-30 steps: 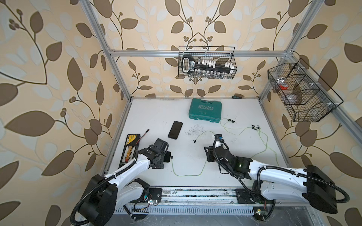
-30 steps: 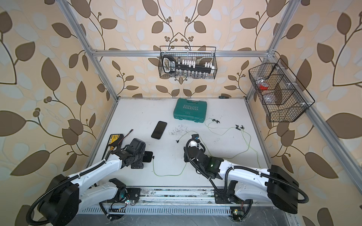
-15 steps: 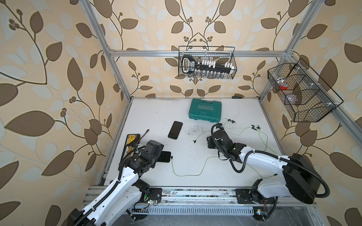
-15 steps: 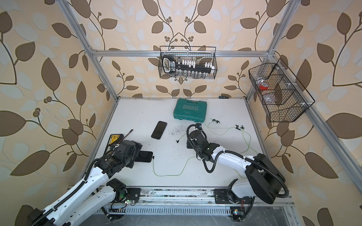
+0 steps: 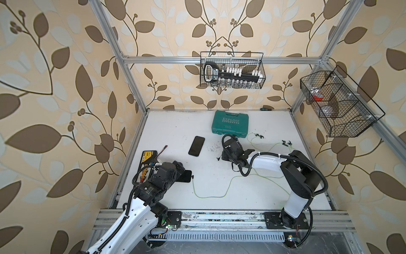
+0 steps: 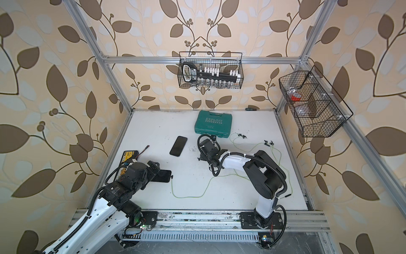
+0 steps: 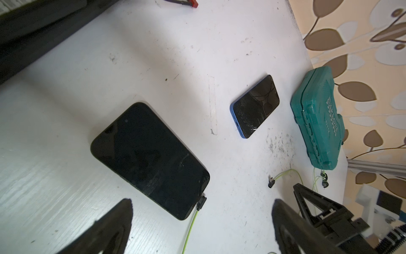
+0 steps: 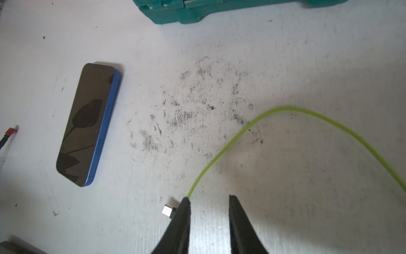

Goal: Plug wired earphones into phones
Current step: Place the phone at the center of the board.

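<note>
The right jaws stand slightly apart, empty, with the loose plug [image 8: 168, 212] just outside one fingertip [image 8: 184, 209]. Closing now would miss it or flick it away from the far phone [image 5: 196, 146] at 10 o'clock. The left jaws gape wide over the near phone [image 7: 149, 158], already plugged.

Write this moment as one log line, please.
left gripper open by black phone with seated plug | right gripper open beside loose plug | blue phone unplugged
</note>
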Controlling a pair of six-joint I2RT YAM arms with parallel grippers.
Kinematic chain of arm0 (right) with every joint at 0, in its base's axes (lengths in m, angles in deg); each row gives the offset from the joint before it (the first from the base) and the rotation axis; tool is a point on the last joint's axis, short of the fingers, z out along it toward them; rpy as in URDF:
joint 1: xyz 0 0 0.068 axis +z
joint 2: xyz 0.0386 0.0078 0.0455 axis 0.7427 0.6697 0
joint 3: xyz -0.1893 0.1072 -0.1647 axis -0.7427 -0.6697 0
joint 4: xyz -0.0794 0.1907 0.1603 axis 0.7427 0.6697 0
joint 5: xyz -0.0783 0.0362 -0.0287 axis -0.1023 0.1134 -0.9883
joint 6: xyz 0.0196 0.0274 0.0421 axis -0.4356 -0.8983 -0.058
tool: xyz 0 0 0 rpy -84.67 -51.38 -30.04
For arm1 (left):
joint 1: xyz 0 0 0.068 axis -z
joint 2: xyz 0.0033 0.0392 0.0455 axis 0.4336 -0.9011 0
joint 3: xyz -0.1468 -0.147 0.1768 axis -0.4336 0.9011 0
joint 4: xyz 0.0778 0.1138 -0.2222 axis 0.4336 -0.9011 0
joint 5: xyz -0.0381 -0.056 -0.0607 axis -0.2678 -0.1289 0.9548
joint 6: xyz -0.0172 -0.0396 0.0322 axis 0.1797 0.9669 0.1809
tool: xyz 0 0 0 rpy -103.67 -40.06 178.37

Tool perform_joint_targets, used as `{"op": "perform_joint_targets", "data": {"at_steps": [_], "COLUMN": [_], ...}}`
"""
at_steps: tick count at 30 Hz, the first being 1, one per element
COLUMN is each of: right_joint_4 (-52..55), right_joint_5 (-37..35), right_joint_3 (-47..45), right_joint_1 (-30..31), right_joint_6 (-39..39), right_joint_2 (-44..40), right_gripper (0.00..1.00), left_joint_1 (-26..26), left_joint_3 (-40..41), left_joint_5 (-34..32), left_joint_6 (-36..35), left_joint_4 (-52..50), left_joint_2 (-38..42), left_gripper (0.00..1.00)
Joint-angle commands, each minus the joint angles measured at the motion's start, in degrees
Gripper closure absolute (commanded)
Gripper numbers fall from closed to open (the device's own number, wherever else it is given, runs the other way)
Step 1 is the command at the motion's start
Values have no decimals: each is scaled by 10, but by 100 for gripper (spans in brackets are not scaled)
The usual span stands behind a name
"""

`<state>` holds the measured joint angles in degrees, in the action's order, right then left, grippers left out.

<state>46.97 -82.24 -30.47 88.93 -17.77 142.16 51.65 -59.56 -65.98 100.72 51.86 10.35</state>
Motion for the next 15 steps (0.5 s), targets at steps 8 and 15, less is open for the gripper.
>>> {"op": "perform_joint_targets", "data": {"at_steps": [8,15], "right_joint_4": [39,73], "right_joint_5": [-25,-40], "right_joint_3": [72,112], "right_joint_1": [-2,14], "right_joint_6": [-42,-71], "right_joint_2": [71,115], "right_gripper": [71,73], "left_joint_1": [4,4], "left_joint_3": [-2,-5], "left_joint_5": [21,19], "left_joint_6": [-67,-73], "left_joint_4": [37,37], "left_joint_2": [-11,-20], "left_gripper": [4,4]}}
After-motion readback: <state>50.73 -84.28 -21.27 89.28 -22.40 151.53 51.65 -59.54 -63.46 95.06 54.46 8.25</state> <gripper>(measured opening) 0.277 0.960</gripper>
